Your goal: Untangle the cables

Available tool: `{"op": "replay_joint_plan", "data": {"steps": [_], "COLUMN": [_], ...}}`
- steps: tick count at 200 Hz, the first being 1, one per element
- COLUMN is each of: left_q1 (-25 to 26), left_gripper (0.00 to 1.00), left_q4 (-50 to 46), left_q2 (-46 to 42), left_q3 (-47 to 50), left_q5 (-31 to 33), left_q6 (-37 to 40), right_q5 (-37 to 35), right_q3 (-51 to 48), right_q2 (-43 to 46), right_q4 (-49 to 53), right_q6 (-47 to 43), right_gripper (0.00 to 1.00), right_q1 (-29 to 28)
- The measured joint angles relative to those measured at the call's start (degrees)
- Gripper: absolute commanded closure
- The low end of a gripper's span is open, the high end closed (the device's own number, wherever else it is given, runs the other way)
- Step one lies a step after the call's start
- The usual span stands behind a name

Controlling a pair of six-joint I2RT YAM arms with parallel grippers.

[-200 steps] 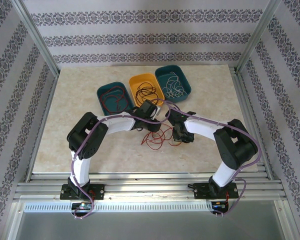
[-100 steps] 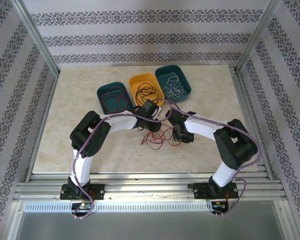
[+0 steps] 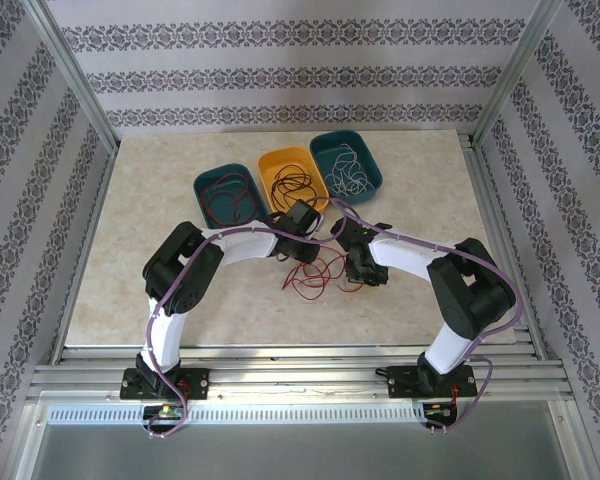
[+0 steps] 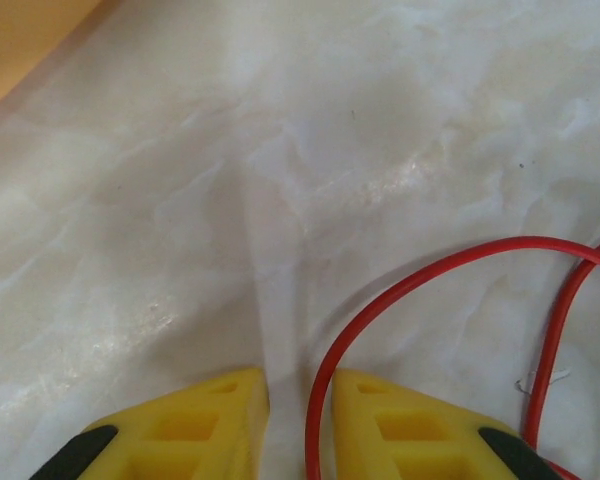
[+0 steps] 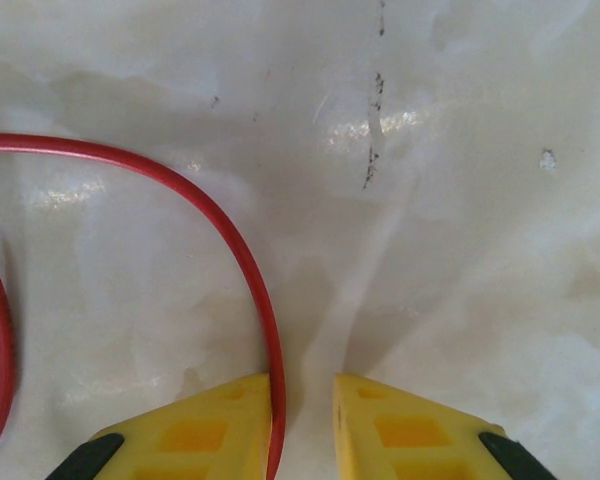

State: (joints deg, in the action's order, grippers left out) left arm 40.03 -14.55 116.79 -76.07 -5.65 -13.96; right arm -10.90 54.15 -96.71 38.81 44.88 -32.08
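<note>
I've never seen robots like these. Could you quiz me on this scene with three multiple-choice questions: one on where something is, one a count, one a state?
1. Where is the loose red cable?
A. on the wall
B. on the table, between the left gripper and right gripper
C. on the floor

2. How many trays are there?
A. one
B. two
C. three

3. The left gripper's jaws are:
A. slightly apart, the cable between them
B. clamped on a tray
C. wide open, nothing near

Answers:
1 B: the top view shows it on the marble between the arms.
2 C: two are teal and one is yellow.
3 A: the left wrist view shows a narrow gap with the cable running into it.
</note>
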Motion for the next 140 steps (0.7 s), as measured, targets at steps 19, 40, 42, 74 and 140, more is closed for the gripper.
{"op": "replay_joint_plan", "data": {"steps": [19, 40, 42, 74, 140], "left_q1": [0.9, 1.2, 1.2, 1.3, 1.1], "left_gripper": [0.81, 0.91, 0.92, 0.96, 1.00], "left_q4": [-0.9, -1.8, -1.8, -2.1, -6.3], "left_q2": [0.4, 0.5, 0.5, 0.2, -7.7], "left_q3": [-0.7, -1.2, -1.2, -1.2, 0.6], "left_q5": [2.4, 4.3, 4.3, 4.9, 7.0], "left_q6": [0.6, 1.1, 1.2, 1.1, 0.3], "right_q5": [0.0, 0.0, 0.0, 0.3, 1.2], "right_q3": [0.0, 0.0, 0.0, 0.0, -0.4], "right_q2": [0.0, 0.0, 0.0, 0.0, 0.4], "right_q4": [0.0, 0.0, 0.0, 0.0, -0.3], "right_q6": [0.0, 0.0, 0.0, 0.0, 0.0], "right_gripper": [0.77, 0.77, 0.77, 0.77, 0.77], "right_q1": [0.1, 0.1, 0.1, 0.5, 1.2]}}
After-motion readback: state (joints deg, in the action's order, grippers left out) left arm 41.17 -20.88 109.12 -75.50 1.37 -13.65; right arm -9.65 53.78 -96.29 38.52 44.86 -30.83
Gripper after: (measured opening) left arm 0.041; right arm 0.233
